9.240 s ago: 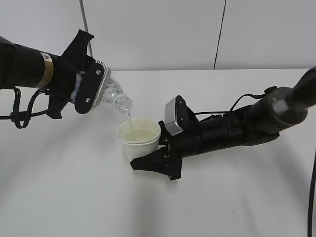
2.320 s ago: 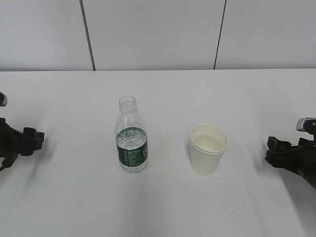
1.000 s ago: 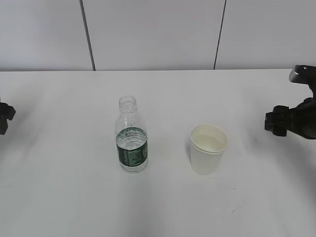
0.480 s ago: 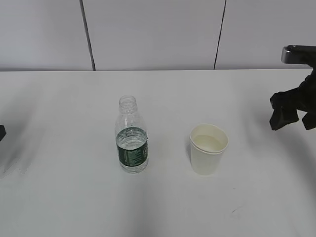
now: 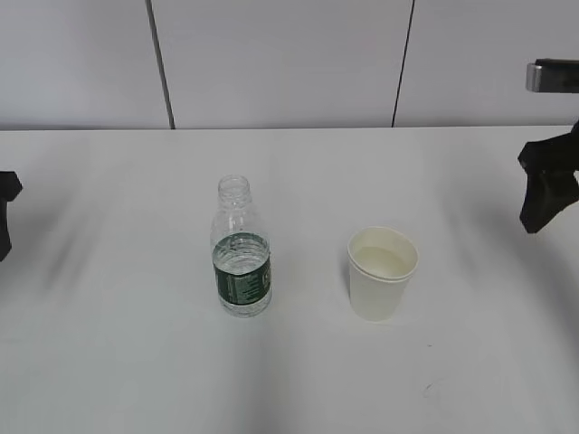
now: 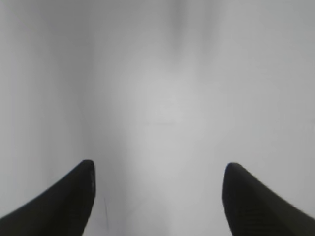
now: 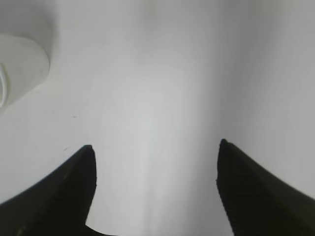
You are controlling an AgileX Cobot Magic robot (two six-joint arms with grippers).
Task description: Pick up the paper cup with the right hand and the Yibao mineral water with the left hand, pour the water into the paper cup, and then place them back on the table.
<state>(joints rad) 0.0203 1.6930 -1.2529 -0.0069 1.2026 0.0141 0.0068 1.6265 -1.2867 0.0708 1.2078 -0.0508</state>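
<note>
Your left hand [image 6: 157, 196] has its two black fingers spread wide with nothing between them; in its wrist view you see only bare white table [image 6: 162, 98] in the gap. In the exterior view only a dark sliver of that hand [image 5: 5, 212] shows at the far left edge, well apart from the bottle.

Your right hand [image 7: 155, 184] is likewise spread wide and holding nothing, with plain tabletop between its fingertips. In its wrist view a curved part of the paper cup [image 7: 19, 64] sits at the upper left corner, well clear of the fingers. From outside, you can see this hand [image 5: 547, 185] raised at the far right edge, with a grey-white block above it, well apart from the cup.

Moving inward, the paper cup [image 5: 383, 273] stands upright on the table [image 5: 298, 380], right of centre, free of both hands. You can see pale liquid, the water [image 5: 384, 262], inside it below the rim.

To the left of the cup, with a clear gap between them, the Yibao mineral water [image 5: 241, 249] stands upright on the table as well. Its neck is uncapped, the dark green label band wraps its lower half, and neither hand touches it.

Behind the table you have a pale wall with two dark vertical seams.
</note>
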